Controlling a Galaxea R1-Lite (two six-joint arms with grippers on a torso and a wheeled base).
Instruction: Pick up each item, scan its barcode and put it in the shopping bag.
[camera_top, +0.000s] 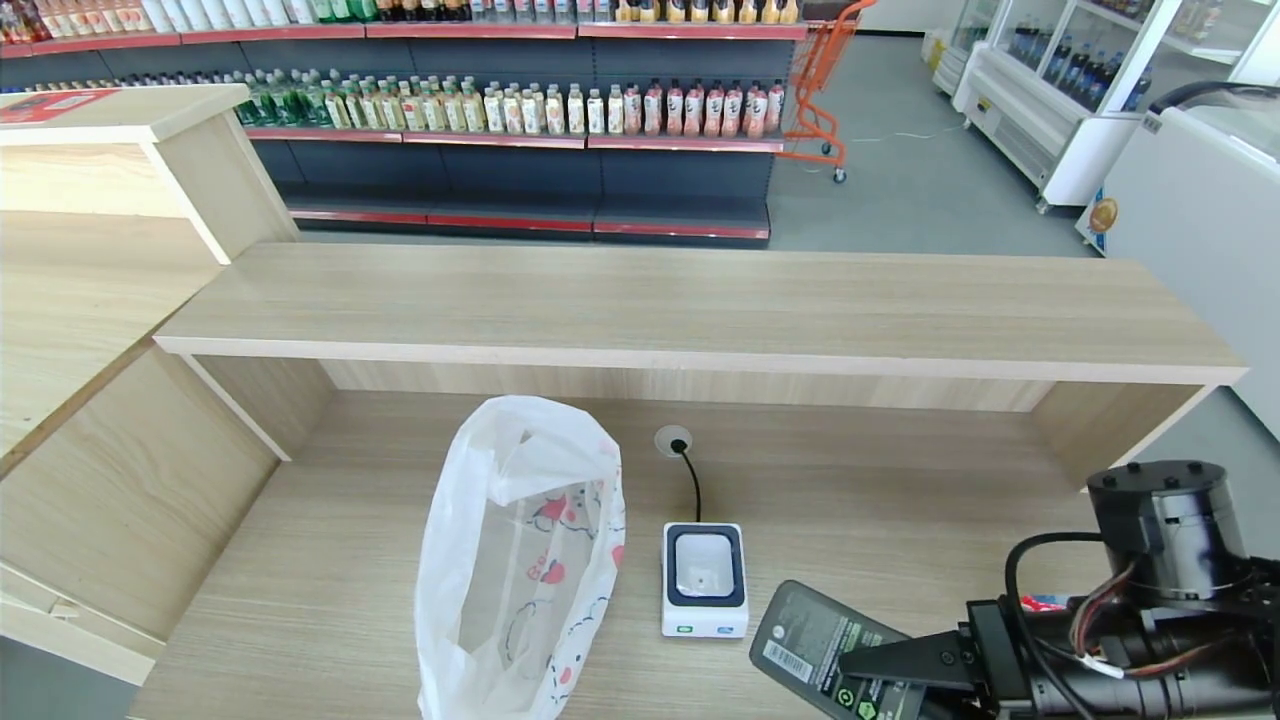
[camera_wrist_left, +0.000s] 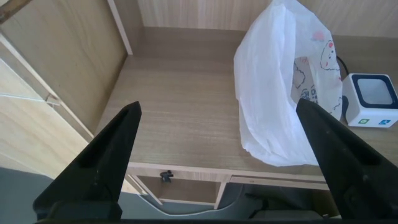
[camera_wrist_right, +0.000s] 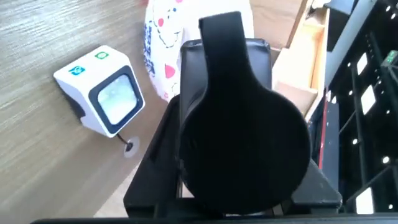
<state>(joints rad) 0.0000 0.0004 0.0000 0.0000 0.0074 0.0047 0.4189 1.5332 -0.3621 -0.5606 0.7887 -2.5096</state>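
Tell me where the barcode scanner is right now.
In the head view the scanner sits on the counter just right of the shopping bag and left of the dark packet held by the right hand.

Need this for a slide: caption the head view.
Right claw holds a dark barcoded packet near the white scanner, open shopping bag standing left of it.

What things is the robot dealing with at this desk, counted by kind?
Shopping bag: 1
Barcode scanner: 1
Black packet, held in the right gripper: 1
Red, white and blue item, partly hidden behind the right arm: 1
Total: 4. Whether anything is inside the bag is unclear.
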